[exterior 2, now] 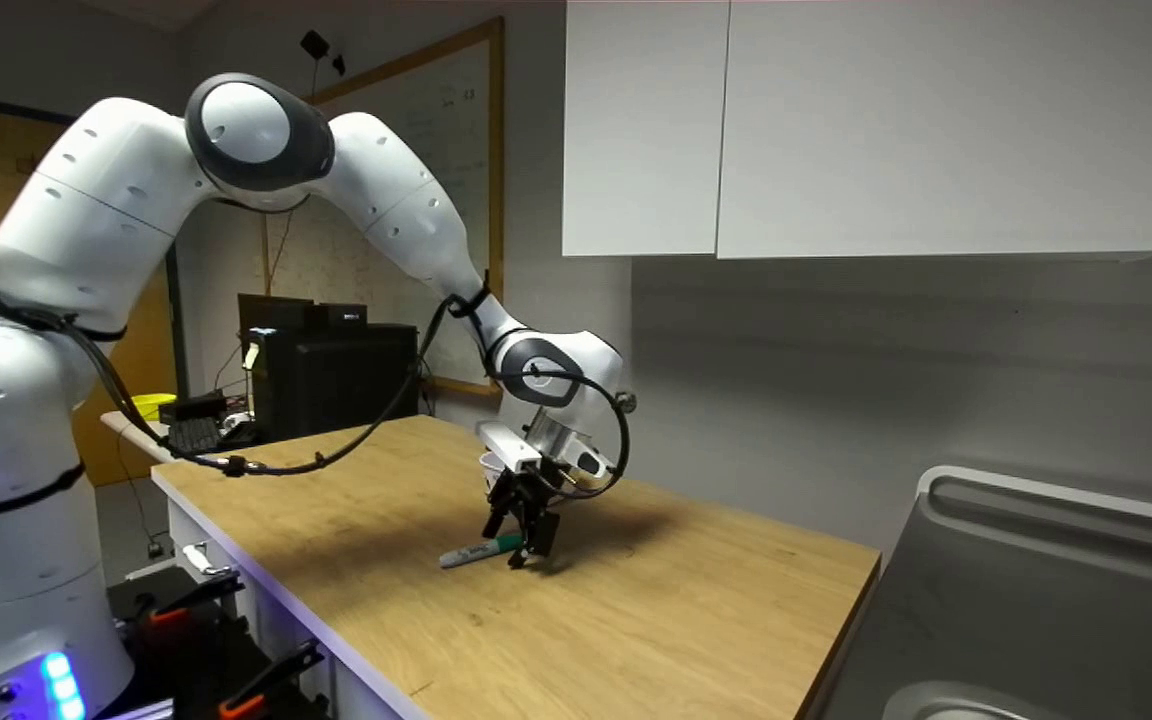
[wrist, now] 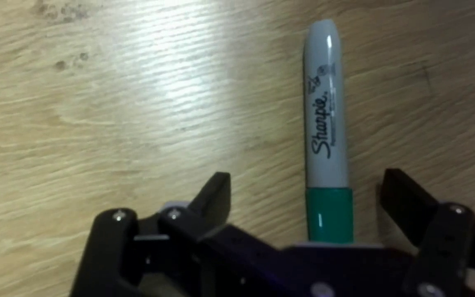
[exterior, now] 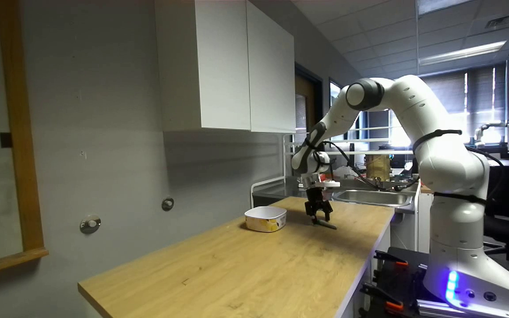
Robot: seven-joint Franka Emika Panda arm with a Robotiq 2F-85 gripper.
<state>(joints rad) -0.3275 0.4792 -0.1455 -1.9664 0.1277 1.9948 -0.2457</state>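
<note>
Over wood-grain counter [exterior: 228, 269], grey wall [exterior: 104, 163] alongside, empty end effector [wrist: 307, 181] spread wide, astride marker [wrist: 326, 123]

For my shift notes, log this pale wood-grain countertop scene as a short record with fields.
Surface: pale wood-grain countertop
Gripper: black two-jawed gripper, open, holding nothing
Between its jaws: green cap of a grey cylindrical Sharpie marker, lying flat on the countertop
Container: white rounded-square bowl with yellow print, standing near the grey wall, apart from gripper and marker
Overhead: white two-door wall cabinet, shut
Beyond the countertop's end: stainless steel sink
</note>
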